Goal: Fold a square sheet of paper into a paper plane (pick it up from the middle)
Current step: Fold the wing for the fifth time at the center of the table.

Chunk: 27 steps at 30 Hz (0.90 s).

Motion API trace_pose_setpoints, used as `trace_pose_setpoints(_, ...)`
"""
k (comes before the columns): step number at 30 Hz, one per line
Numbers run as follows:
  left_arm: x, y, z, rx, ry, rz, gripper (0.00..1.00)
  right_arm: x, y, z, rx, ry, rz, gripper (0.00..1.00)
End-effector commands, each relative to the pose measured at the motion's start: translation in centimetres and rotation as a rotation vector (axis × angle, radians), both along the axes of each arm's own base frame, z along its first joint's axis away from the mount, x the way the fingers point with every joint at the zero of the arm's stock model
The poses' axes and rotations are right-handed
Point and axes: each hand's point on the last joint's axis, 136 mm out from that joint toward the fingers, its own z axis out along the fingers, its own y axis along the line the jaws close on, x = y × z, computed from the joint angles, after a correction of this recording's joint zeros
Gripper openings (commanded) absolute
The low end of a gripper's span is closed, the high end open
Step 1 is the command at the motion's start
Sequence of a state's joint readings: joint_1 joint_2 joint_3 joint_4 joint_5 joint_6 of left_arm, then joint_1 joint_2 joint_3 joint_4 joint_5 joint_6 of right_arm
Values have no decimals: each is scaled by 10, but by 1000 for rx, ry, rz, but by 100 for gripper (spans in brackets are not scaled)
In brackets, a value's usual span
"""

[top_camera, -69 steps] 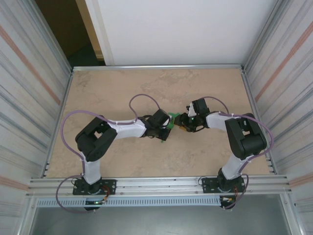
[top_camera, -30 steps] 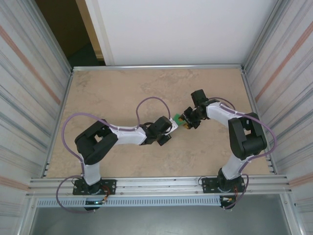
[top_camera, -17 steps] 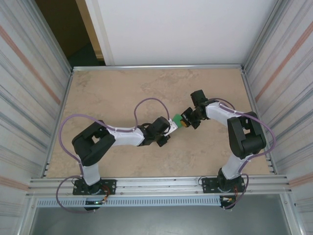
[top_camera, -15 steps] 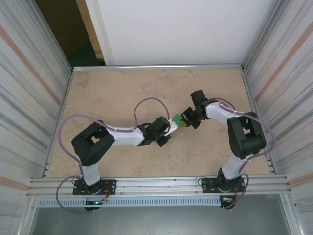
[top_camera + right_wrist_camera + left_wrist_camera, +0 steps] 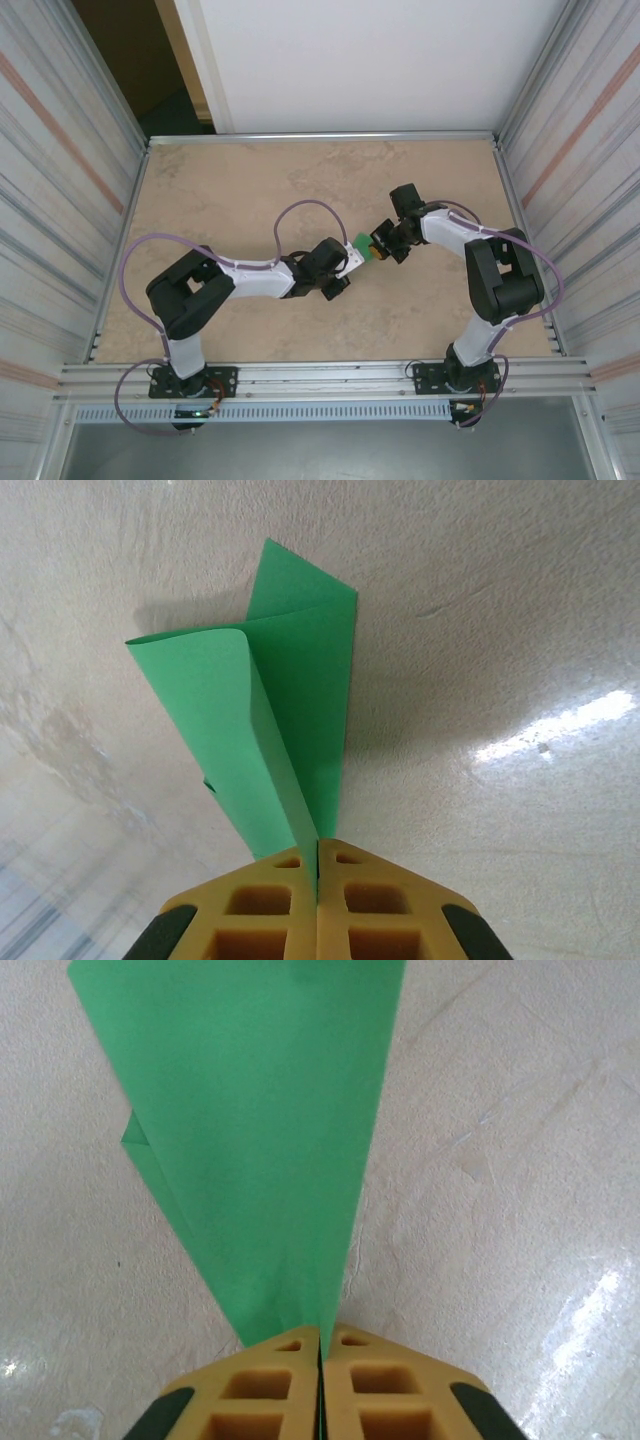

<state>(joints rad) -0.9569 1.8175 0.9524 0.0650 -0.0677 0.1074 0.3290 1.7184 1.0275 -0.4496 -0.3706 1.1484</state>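
over the middle of the tan worktop (image 5: 250, 190) the two arms meet tip to tip. the left hand (image 5: 320, 1342) and right hand (image 5: 317, 852) each pinch the partly folded green paper (image 5: 362, 246) from opposite ends, apparently lifted, probably to steady a crease.

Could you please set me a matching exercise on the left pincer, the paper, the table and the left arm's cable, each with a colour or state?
Things:
1. left pincer
2. paper
3. table
4. left arm's cable

Colour or state:
a. beige, marbled
b. purple, looped
c. shut on the paper
d. bright green, folded

Pairs: 1-c, 2-d, 3-a, 4-b.
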Motion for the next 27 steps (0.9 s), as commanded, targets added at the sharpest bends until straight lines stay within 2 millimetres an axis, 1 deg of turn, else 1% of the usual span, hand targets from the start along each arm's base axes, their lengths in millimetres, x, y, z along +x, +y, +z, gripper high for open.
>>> trace_pose_setpoints(1,-2,-4,3,-19,1,-10,5,-4,0,1,6,10,3,26)
trace_pose_setpoints(3,-1,-3,1,-30,17,0,3,-2,-2,6,9,-9,14,46)
trace_pose_setpoints(5,0,0,0,-46,38,13,2,1,-8,14,0,-38,23,63)
trace_pose_setpoints(8,1,5,0,-74,57,37,1,6,-25,26,-23,-95,16,73)
trace_pose_setpoints(12,8,16,0,-82,28,89,0,5,-53,40,-106,-175,-10,76)
trace_pose_setpoints(15,18,28,3,-65,-28,140,0,0,-63,44,-148,-211,-6,76)
trace_pose_setpoints(16,18,28,4,-63,-39,133,0,-2,-65,44,-157,-217,1,76)
trace_pose_setpoints(17,18,27,7,-65,-48,126,0,-4,-66,44,-166,-220,9,76)
trace_pose_setpoints(19,14,23,4,-60,-46,107,0,-10,-70,41,-185,-208,9,76)
trace_pose_setpoints(23,5,16,-8,-62,35,82,0,-16,-73,34,-195,-189,5,76)
trace_pose_setpoints(27,0,10,-7,-88,129,71,0,-17,-73,35,-191,-192,10,76)
